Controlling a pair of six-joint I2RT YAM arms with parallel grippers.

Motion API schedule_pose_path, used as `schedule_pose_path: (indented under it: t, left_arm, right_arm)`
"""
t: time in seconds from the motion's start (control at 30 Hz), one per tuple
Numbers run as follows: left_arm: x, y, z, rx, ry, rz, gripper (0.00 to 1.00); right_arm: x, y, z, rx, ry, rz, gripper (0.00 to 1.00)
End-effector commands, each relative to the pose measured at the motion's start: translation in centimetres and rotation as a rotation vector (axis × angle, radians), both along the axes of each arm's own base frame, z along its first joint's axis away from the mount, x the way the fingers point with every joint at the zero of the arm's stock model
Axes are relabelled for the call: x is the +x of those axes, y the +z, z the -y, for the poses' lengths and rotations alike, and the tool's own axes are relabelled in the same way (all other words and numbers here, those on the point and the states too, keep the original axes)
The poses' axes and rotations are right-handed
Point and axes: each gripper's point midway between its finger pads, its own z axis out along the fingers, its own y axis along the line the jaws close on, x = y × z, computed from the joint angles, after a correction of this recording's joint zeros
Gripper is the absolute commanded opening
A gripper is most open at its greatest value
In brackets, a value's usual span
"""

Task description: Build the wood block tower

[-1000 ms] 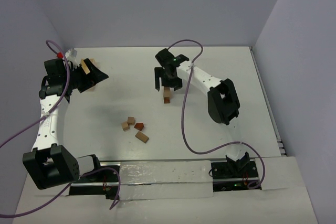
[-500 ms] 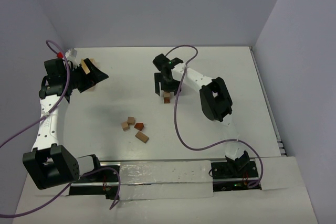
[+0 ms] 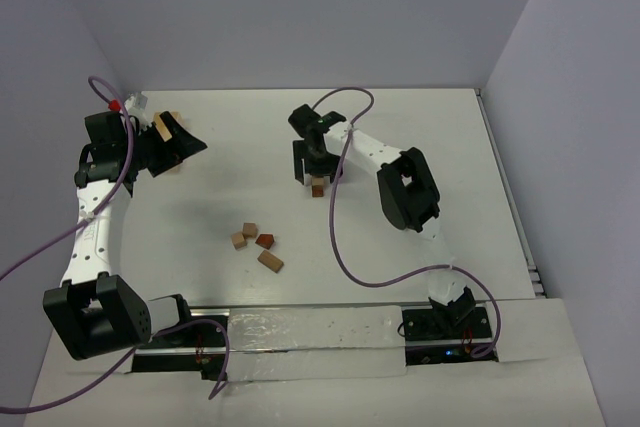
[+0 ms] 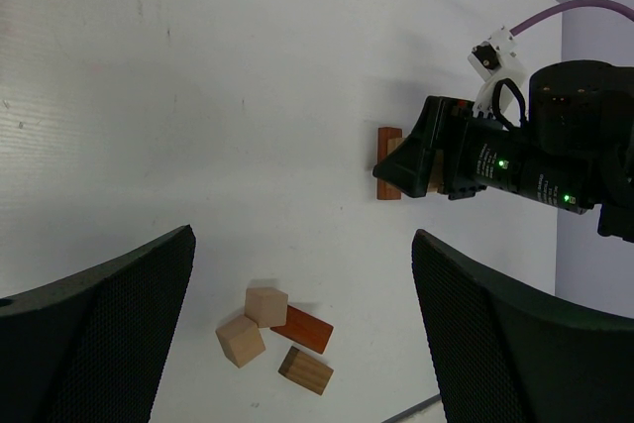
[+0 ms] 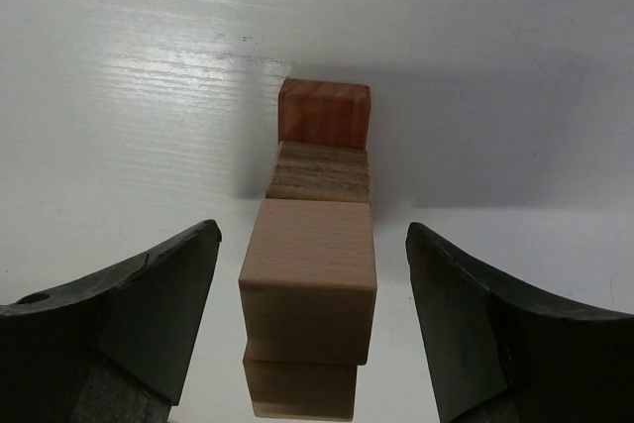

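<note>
You are holding the left gripper far left, jaws spread and empty; spare wood blocks are lying on the worktop; the right gripper is straddling the tower, jaws spread clear of it, so sideways drift on lifting risks toppling its offset top block.

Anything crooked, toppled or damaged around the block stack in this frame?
Slightly. In the right wrist view the tower is not flush: its pale cube seems to jut left of the striped brown block. It stands between the open right end effector fingers, not gripped. Nothing toppled or damaged.
</note>
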Motion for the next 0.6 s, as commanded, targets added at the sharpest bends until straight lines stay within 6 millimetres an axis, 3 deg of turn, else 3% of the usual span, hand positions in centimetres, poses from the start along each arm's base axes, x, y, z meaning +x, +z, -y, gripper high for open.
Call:
schedule_pose_path:
  t: [0.0, 0.57]
  left_arm:
    - [0.77, 1.34, -0.23, 0.001, 0.002, 0.058, 0.96]
    - [0.75, 1.21, -0.17, -0.001, -0.001, 0.057, 0.95]
  right_arm:
    - [0.62, -0.20, -0.15, -0.029, -0.010, 0.021, 0.83]
    - [0.33, -1.02, -0.03, -0.041, -0.007, 0.008, 0.73]
